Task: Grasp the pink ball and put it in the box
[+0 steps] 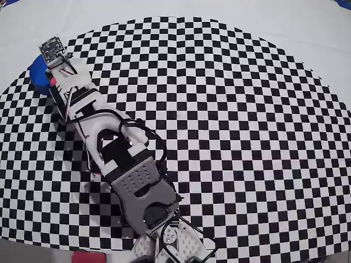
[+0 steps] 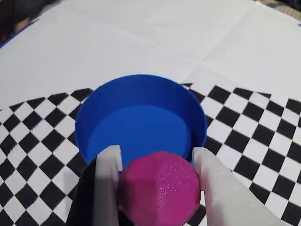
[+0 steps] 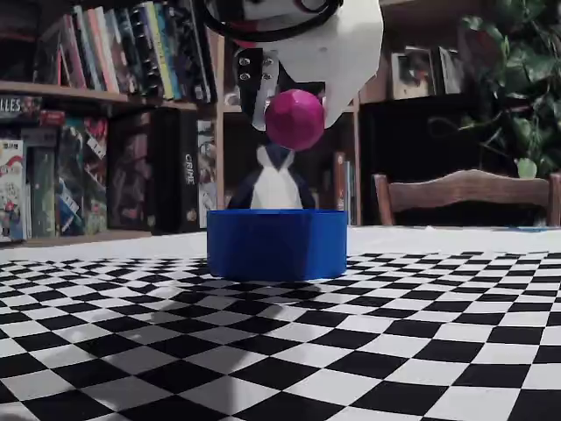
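Magenta pink ball point(image 3: 294, 119) clamped between the closed white fingers point(image 2: 109, 165), held above the blue box point(image 3: 277, 243), near its rim rather than centre

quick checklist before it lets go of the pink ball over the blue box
1. Pink ball gripped between both fingers of the gripper: ok.
2. Ball lifted clear above the box rim, fixed view: ok.
3. Ball centred over the opening: cannot tell; the wrist view puts it near the closer rim.
4. Box interior empty: ok.
5. Box upright on the checkered mat: ok.
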`<control>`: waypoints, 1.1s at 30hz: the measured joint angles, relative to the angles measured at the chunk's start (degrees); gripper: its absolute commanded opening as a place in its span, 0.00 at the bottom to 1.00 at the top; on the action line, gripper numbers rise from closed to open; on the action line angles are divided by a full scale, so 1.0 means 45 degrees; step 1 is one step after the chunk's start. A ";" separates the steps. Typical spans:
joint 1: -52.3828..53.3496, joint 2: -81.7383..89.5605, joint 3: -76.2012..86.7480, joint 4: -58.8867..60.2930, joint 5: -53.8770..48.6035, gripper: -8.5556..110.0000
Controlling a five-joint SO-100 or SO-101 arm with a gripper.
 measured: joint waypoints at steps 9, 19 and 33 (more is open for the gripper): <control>0.0000 -0.0918 -0.0977 0.0000 0.0000 0.07; 0.0000 -0.1895 -0.2207 0.0078 0.0000 0.07; 0.0000 -0.3223 -0.4160 0.0508 0.0000 0.07</control>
